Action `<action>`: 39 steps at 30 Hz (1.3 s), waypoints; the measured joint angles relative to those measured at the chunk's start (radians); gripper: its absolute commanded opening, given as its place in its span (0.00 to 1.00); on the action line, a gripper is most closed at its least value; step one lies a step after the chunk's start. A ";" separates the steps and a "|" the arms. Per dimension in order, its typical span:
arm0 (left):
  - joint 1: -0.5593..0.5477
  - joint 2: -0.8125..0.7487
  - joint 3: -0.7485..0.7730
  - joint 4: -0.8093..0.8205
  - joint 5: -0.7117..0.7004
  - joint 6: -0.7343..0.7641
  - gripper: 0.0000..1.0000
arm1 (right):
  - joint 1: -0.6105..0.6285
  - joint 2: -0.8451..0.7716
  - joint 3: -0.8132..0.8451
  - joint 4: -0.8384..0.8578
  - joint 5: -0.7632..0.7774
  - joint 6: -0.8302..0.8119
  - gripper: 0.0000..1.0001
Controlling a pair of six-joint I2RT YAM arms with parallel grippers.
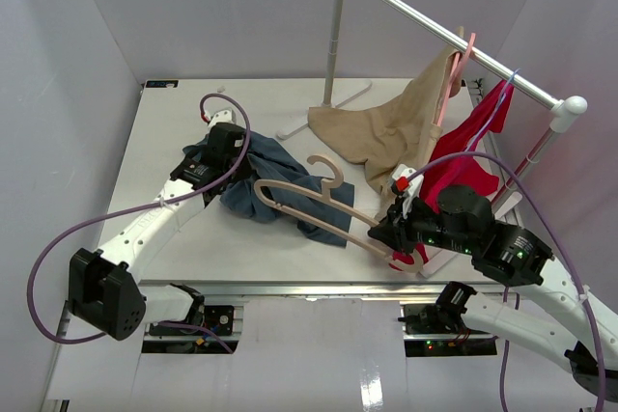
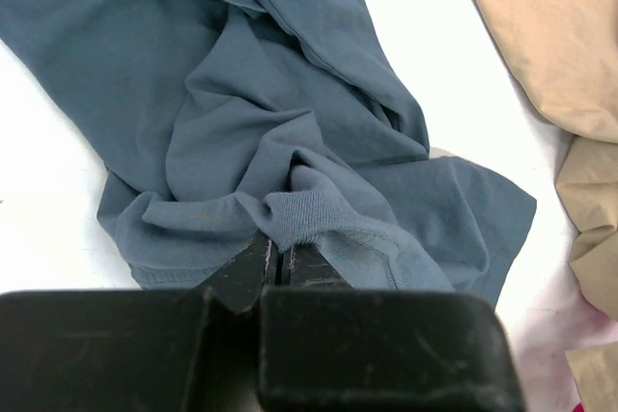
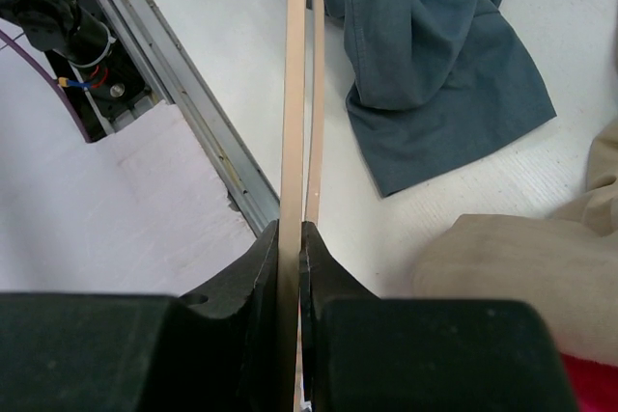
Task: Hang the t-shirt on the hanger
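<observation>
The slate-blue t-shirt (image 1: pixel 280 190) lies crumpled on the white table, left of centre. My left gripper (image 1: pixel 224 156) sits over its left part and is shut on a ribbed fold of the t-shirt (image 2: pixel 299 214), the fingertips (image 2: pixel 253 260) pressed together. My right gripper (image 1: pixel 384 233) is shut on one end of the pale beige hanger (image 1: pixel 309 207). The hanger is held low and reaches leftward over the shirt, hook pointing to the back. In the right wrist view the hanger's bars (image 3: pixel 294 94) run straight out from the shut gripper (image 3: pixel 290 243), with the shirt (image 3: pixel 435 65) to their right.
A tan garment (image 1: pixel 386 132) hangs from a pink hanger (image 1: pixel 465 55) on the metal rail (image 1: pixel 435 24) and drapes onto the table. A red garment (image 1: pixel 462 169) on a thin blue hanger (image 1: pixel 502 94) hangs beside my right arm. The table's front rail (image 3: pixel 183 94) is close.
</observation>
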 measured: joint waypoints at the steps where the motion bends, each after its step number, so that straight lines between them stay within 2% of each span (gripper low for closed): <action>1: 0.000 -0.002 0.000 0.000 0.005 0.002 0.00 | 0.000 -0.001 -0.003 0.000 0.004 0.001 0.08; 10: 0.000 -0.077 0.000 -0.018 0.057 0.023 0.00 | 0.000 0.070 -0.012 0.042 0.080 0.001 0.08; 22: 0.000 -0.085 0.003 -0.025 0.130 0.061 0.00 | 0.001 0.082 -0.045 0.167 0.168 -0.034 0.08; 27: 0.000 -0.083 0.020 -0.037 0.130 0.087 0.00 | 0.000 0.095 -0.049 0.207 0.090 -0.053 0.08; 32: 0.002 -0.083 0.103 -0.053 0.169 0.139 0.00 | 0.000 0.109 -0.083 0.251 -0.019 -0.065 0.08; 35: 0.003 -0.086 0.147 -0.042 0.220 0.166 0.00 | 0.000 0.116 -0.102 0.270 -0.060 -0.067 0.08; 39: 0.007 -0.091 0.182 -0.042 0.388 0.205 0.00 | 0.000 0.163 -0.112 0.356 -0.094 -0.067 0.08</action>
